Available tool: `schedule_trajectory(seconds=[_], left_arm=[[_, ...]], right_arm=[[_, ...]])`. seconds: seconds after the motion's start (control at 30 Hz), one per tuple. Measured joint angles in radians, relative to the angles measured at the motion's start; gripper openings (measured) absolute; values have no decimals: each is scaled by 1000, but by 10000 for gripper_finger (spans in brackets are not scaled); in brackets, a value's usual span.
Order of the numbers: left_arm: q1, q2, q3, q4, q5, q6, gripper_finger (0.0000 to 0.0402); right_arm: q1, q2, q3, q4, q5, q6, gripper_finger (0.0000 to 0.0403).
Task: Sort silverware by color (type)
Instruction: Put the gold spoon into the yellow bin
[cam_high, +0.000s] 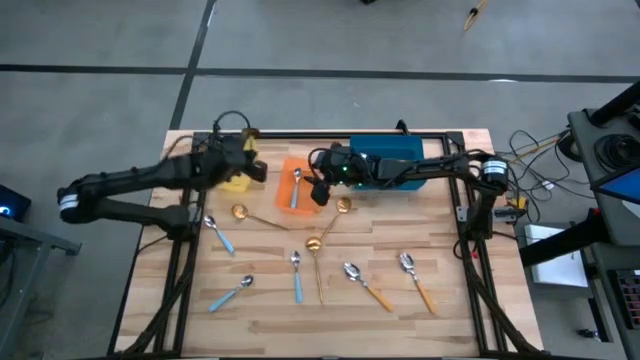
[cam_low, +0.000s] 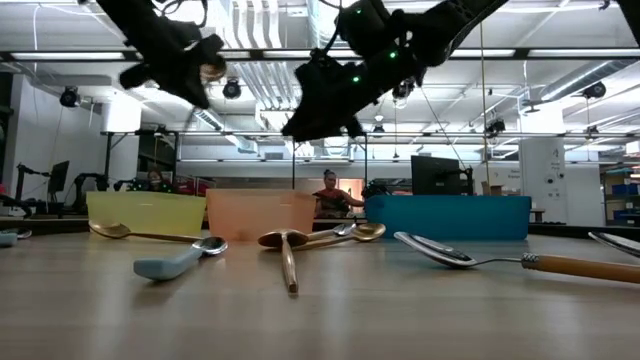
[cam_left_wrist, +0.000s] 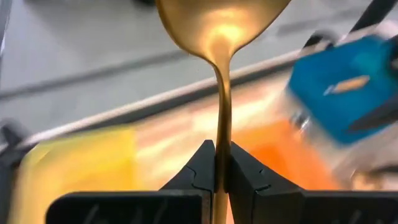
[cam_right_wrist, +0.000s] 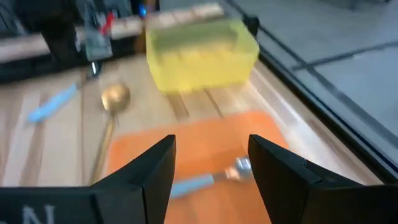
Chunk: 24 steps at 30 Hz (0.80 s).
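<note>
My left gripper (cam_left_wrist: 222, 167) is shut on a gold spoon (cam_left_wrist: 221, 37) and hovers above the yellow bin (cam_high: 234, 182), near the table's far edge (cam_high: 248, 163). My right gripper (cam_right_wrist: 211, 144) is open and held over the orange bin (cam_right_wrist: 205, 146), touching nothing. A blue-handled spoon (cam_right_wrist: 202, 180) lies flat on that bin's floor (cam_high: 296, 188). On the table lie three gold spoons (cam_high: 241, 212) (cam_high: 343, 205) (cam_high: 314, 245), three blue-handled spoons (cam_high: 218, 233) (cam_high: 232, 292) (cam_high: 297, 272) and three orange-handled spoons (cam_high: 366, 283) (cam_high: 415, 277). My left gripper pinches the gold spoon's thin handle (cam_left_wrist: 222, 140) between its two fingers (cam_left_wrist: 202, 168). The spoon runs along the fingers and sticks out past their tips, bowl (cam_left_wrist: 221, 25) foremost. It is lifted clear of the table and bins.
Yellow, orange and blue bins (cam_high: 388, 160) stand in a row along the far edge, inside a black frame (cam_high: 455, 215). Both arms are close together over the bins. The table's near half carries the loose spoons. People and monitors show in the room beyond (cam_low: 328, 195).
</note>
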<state>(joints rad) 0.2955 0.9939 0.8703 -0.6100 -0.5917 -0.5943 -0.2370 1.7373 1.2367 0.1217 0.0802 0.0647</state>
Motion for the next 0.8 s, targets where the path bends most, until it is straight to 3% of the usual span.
schedule_trajectory(seconds=[0.13, 0.27, 0.57, 0.8], left_arm=[[116, 15, 119, -247, 144, 5, 4], [236, 26, 151, -300, 299, 79, 4], [505, 79, 118, -316, 563, 222, 4], [619, 180, 118, -318, 723, 310, 4]], right_arm=[[-6, -69, -2, -161, -1, -49, 194], [-6, -152, -44, -257, 0, -64, 194], [-6, -444, -300, -119, -1, -106, 194], [-6, -622, -449, -12, -2, -105, 194]])
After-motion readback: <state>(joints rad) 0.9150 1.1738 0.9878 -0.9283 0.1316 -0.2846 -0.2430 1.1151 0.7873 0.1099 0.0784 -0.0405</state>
